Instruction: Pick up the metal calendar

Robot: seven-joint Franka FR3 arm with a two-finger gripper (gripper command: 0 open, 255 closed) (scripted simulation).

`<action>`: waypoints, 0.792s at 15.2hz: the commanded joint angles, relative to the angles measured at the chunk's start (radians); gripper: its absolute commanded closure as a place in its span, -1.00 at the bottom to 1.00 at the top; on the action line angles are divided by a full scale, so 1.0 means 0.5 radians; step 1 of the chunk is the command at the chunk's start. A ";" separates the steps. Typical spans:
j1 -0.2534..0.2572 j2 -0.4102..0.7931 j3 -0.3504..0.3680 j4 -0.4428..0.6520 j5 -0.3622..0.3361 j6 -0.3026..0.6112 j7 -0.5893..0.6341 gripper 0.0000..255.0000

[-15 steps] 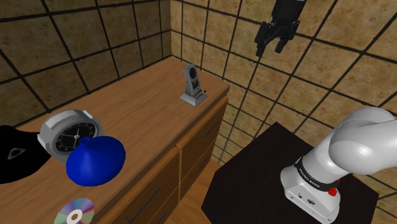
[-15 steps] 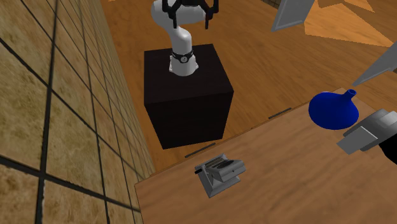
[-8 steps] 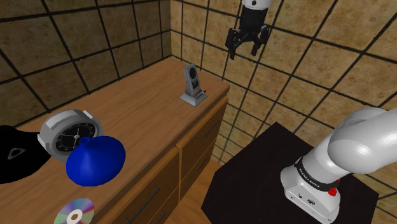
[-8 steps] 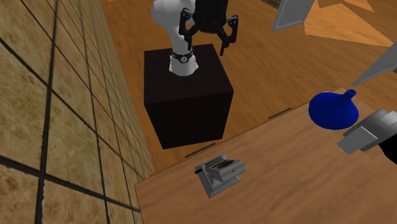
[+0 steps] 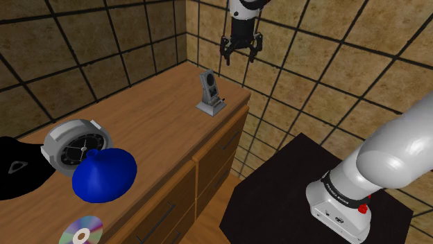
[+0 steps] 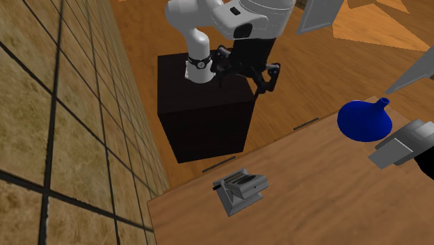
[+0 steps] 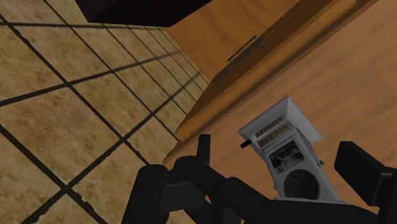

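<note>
Well above calendar (image 5: 209, 91) at dresser (image 5: 153, 121) end edge: fingers (image 5: 225, 55) spread wide, empty, open air around.

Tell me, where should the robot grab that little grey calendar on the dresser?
Probably the upright top of the calendar, coming down from above. It stands tall on a wider flat base, so the open gripper could pinch its two narrow sides.

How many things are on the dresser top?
5: grey calendar near the wall end, clock, blue vase, disc, and a black thing cut by the shoulder view's left edge. More may be hidden.
</note>
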 commanded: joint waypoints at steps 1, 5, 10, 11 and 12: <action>0.009 0.177 0.023 0.127 -0.059 0.017 0.146 -1.00; 0.037 0.533 0.018 0.461 -0.175 -0.027 0.370 -1.00; 0.099 0.999 -0.036 0.979 -0.289 -0.154 0.587 -1.00; 0.114 1.098 -0.052 1.101 -0.305 -0.190 0.621 -1.00; 0.128 1.201 -0.068 1.231 -0.320 -0.231 0.652 -1.00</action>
